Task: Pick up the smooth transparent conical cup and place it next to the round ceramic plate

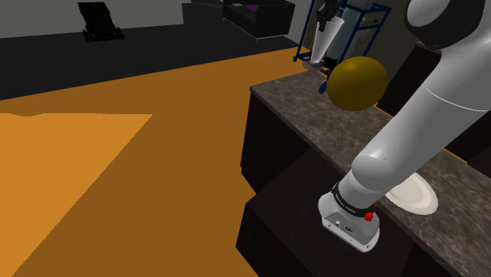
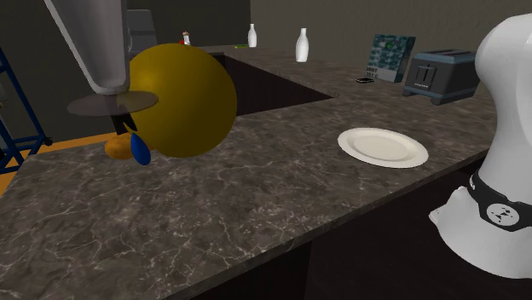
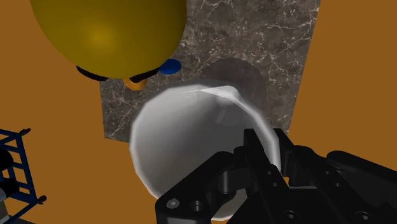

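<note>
Half done, by the look of it: in the carrying step, with the placing yet to come. At the second exterior view's far left, holds the pale conical cup [image 2: 101,47] up over the end of the counter [image 2: 213,222], narrow foot downward and seemingly clear of the dark marbled top. In the wrist view, has the gripper [image 3: 251,162] clamped on the cup's wall at the rim, black fingers [image 3: 280,153] narrow, seemingly one inside the mouth and one outside. Just right of the cup, faces a big yellow ball-shaped thing [image 2: 175,98] with small blue and orange bits beneath. Farther right, well apart, has the white round plate [image 2: 382,147] to reach, flat on the counter. Calls next, in my judgement, for travel rightward, high or wide enough to pass the yellow thing, then a descent onto bare counter just beside the plate, not on it, before letting go.
</note>
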Robot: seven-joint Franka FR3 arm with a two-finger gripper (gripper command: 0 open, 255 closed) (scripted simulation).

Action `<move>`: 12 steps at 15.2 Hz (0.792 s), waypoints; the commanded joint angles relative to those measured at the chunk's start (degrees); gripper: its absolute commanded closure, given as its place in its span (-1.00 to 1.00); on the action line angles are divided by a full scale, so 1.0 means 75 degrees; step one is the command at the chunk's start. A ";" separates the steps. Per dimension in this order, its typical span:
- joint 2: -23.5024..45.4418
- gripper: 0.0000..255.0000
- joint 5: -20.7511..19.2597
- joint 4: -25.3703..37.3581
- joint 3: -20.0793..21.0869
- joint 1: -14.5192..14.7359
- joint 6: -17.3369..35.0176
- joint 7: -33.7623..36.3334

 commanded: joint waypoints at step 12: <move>-0.0871 1.00 -0.0301 -0.0082 -0.0104 -0.0107 -0.0674 -0.0324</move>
